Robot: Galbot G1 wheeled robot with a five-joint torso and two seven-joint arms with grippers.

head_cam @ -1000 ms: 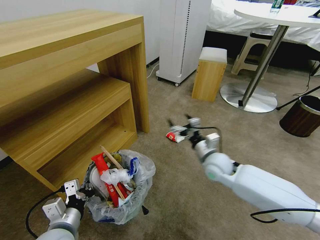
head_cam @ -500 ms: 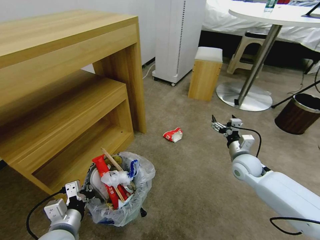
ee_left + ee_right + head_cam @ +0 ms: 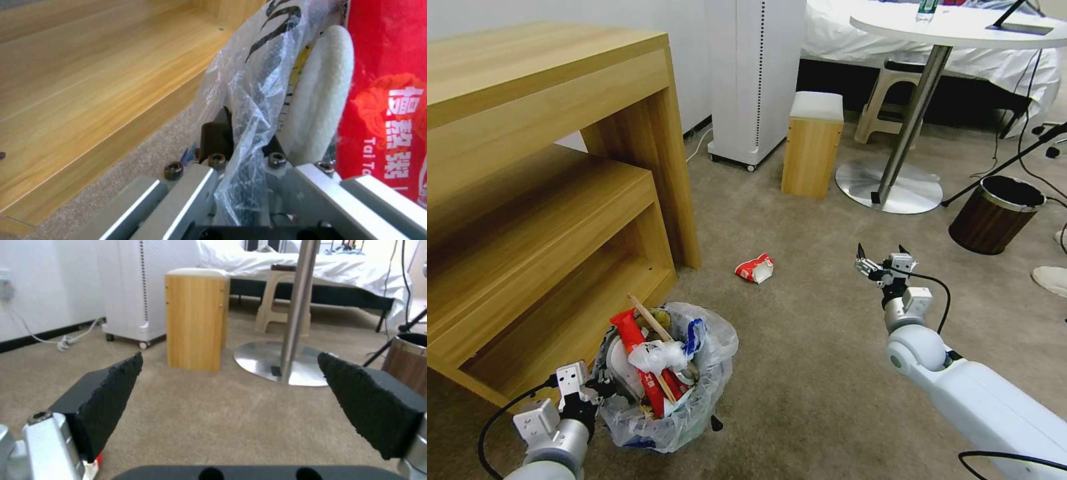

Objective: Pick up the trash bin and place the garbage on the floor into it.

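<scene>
While the left claw clamps the bagged rim, the bin hangs above the carpet, its clear liner puffed over the edge. Red wrappers, a white slipper and a wooden stick fill it; the stick leans up and away from the claw. Beside the bin stands the wooden bench. A red-white wrapper lies to the left of the right claw, whose jaws are spread wide and empty, with clear carpet between them.
</scene>
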